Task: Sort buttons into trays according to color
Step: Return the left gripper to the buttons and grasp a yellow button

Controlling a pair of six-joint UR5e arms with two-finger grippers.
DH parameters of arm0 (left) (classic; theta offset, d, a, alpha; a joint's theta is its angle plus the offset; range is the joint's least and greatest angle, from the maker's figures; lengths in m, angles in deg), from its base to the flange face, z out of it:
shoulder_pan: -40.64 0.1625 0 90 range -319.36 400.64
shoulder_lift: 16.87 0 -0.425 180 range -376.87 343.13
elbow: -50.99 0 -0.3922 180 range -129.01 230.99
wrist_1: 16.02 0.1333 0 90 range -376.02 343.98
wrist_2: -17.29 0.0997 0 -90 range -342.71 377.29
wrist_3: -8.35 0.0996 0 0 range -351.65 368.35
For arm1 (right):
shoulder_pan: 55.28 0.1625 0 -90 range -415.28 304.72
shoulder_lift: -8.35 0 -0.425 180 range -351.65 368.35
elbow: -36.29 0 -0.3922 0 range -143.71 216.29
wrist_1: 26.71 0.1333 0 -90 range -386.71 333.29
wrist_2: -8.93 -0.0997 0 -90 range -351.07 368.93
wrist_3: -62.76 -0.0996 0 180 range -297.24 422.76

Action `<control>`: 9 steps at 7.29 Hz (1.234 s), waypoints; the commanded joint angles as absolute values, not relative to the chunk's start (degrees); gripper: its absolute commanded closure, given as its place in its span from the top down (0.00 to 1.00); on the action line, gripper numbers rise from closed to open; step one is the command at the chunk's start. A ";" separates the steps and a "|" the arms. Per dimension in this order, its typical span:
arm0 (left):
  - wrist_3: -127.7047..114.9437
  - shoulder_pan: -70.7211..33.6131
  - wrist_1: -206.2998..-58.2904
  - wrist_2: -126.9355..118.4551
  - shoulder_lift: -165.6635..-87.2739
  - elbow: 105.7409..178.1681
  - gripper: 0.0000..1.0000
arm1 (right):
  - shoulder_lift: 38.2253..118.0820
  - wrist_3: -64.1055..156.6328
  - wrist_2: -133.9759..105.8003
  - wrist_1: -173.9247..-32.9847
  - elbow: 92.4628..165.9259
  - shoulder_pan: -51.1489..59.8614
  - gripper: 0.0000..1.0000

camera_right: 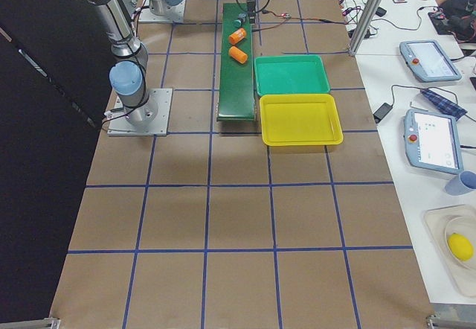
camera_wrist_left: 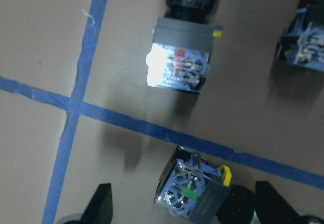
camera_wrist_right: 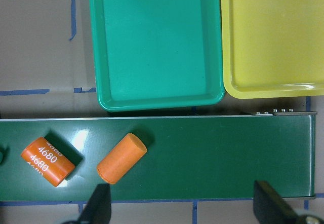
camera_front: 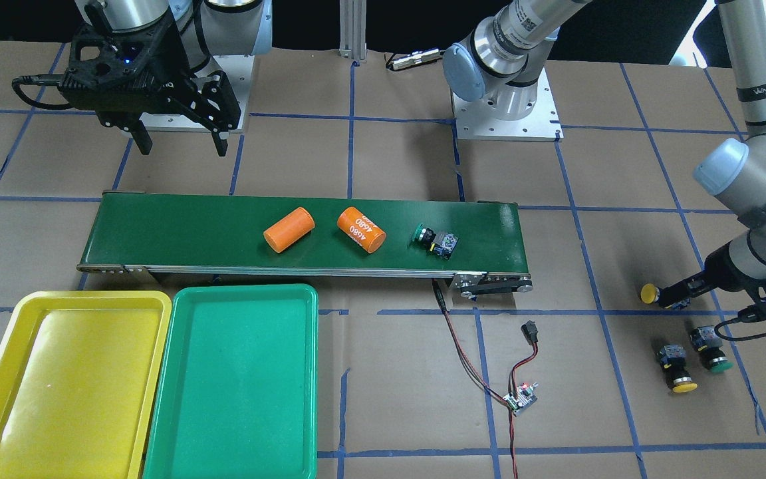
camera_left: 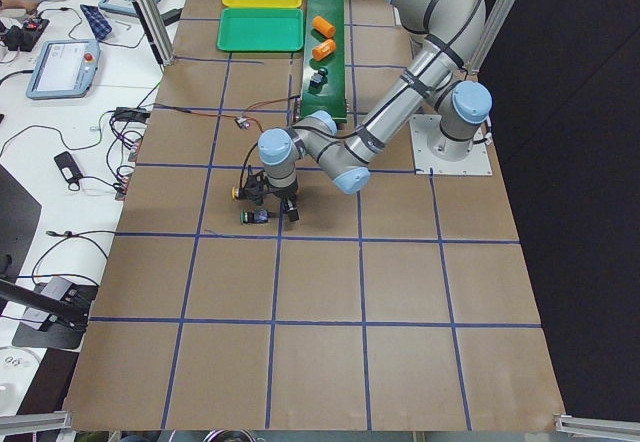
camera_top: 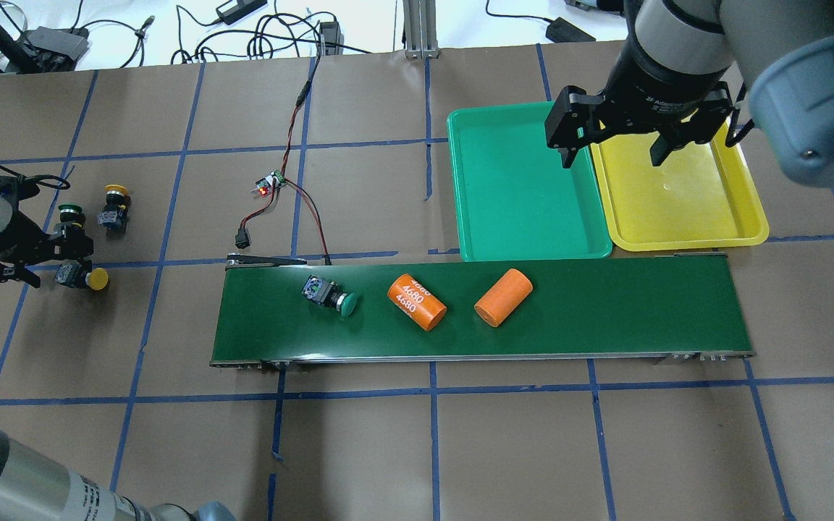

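**Both hands released, buttons outside trays**

A dark-green conveyor belt (camera_top: 605,311) carries one green-capped push-button (camera_top: 334,295). A yellow plastic tray (camera_top: 685,210) and a green plastic tray (camera_top: 518,188) lie beside it. The right hand (camera_top: 612,158) hangs spread wide. The left hand (camera_wrist_left: 185,206), fingers apart, straddles a yellow-capped push-button (camera_top: 97,278) on the brown table (camera_top: 533,449).

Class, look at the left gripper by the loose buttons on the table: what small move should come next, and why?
Probably close the left gripper on the yellow button: the wrist view shows its open fingers on either side of that button's body, which lies on the table, not yet gripped.
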State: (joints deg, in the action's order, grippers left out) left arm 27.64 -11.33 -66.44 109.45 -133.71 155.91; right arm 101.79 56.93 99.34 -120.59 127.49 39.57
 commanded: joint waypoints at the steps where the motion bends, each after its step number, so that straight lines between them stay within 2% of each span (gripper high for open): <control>1: 27.51 -10.86 -63.32 106.52 -134.21 159.07 1.00 | 102.04 56.96 108.44 -120.31 127.43 39.73 1.00; 2: 27.68 -10.60 -61.04 106.50 -134.21 160.31 1.00 | 101.86 56.79 111.21 -119.79 127.78 39.91 1.00; 4: 27.25 -10.60 -60.93 106.59 -132.72 160.67 1.00 | 100.99 56.79 111.50 -120.48 134.07 39.91 1.00; 5: 27.25 -10.69 -61.19 106.33 -132.37 160.76 0.95 | 100.81 56.79 110.63 -120.75 135.41 39.91 1.00; 6: 27.51 -10.86 -61.54 106.94 -131.32 161.02 0.30 | 100.81 56.35 110.28 -120.58 135.51 39.91 1.00; 7: 27.34 -11.47 -61.63 106.85 -129.65 162.76 0.19 | 100.63 56.44 110.36 -120.66 137.17 39.91 1.00; 8: 26.90 -11.91 -61.72 106.94 -127.38 164.70 0.16 | 100.72 56.44 110.45 -123.62 139.88 39.74 1.00; 9: 25.42 -12.70 -61.72 107.03 -125.18 166.37 0.09 | 100.89 56.70 110.53 -130.00 142.69 39.73 1.00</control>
State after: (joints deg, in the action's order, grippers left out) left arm 26.71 -11.86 -61.66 106.92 -127.92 164.20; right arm 100.77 56.50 110.45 -124.11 139.36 39.80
